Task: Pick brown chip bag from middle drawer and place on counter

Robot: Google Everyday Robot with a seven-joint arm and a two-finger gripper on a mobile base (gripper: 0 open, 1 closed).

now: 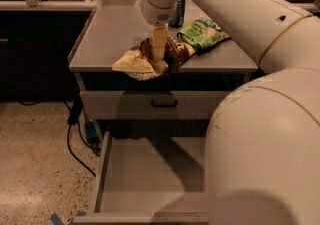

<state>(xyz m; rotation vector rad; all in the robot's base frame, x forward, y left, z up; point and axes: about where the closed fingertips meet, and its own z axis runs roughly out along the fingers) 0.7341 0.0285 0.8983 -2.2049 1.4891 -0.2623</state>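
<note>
The brown chip bag [144, 60] lies crumpled on the counter [107, 34], close to its front edge, with a tan flap spread to the left. My gripper [159, 64] reaches straight down from the arm toward the bag and is wide open. Below, the middle drawer [150, 174] stands pulled out with a bare floor, its right part hidden by my arm.
A green chip bag [202, 33] lies on the counter right of the brown one, and a dark can [177, 11] stands behind them. A closed drawer with a dark handle [164, 103] sits under the counter. Cables [75, 139] trail on the floor at left.
</note>
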